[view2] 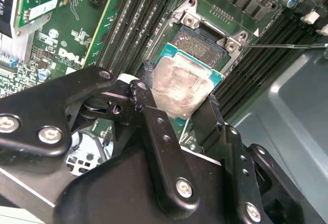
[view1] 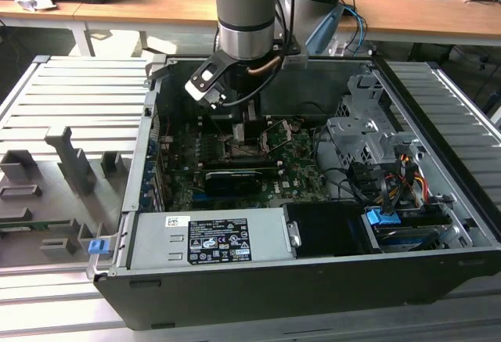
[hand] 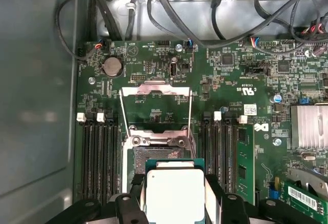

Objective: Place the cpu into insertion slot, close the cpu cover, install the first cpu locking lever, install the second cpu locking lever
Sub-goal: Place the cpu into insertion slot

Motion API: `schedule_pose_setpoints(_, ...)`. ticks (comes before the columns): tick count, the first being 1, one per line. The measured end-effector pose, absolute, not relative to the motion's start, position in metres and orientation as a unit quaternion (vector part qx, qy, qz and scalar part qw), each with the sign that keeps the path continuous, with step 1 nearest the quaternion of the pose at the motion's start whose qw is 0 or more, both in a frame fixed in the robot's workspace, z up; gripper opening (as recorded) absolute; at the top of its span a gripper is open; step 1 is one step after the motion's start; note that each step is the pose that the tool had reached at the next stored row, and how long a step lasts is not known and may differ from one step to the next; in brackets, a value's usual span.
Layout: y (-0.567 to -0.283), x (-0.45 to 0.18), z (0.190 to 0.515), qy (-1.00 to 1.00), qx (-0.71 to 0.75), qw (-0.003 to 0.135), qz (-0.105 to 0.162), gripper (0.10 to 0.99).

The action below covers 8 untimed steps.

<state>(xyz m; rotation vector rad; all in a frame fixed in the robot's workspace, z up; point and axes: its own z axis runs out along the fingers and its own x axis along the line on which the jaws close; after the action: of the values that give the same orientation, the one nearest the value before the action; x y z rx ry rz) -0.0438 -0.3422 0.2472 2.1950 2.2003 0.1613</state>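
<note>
Silvery-grey metal, smeared with pale residue, is topping the cpu point(view2: 179, 88), which the end effector point(view2: 178, 98) is pinching by two opposite edges between its black fingers point(view2: 207, 119). In both wrist views the chip is sitting over the near edge of the socket point(view2: 201, 40), leaving the contact field beyond it exposed. Whether it is touching the socket I cannot tell.

The first wrist view is adding the cpu cover point(hand: 156, 86), swung open on the far side of the socket from the chip, with memory slots point(hand: 97, 152) flanking the socket on the motherboard point(hand: 230, 80). The second wrist view is showing a thin metal rod point(view2: 287, 45) running off from the socket's corner.

The exterior view is giving the wider setting: the arm is reaching down into an open computer case point(view1: 313, 279), which is resting on a grey slatted surface point(view1: 63, 99).
</note>
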Motion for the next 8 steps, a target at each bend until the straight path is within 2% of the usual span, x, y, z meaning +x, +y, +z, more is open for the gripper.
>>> schedule_pose_setpoints(8, -0.3422, -0.0438, 0.2417, 0.707, 0.705, 0.015, 0.052, 0.541)
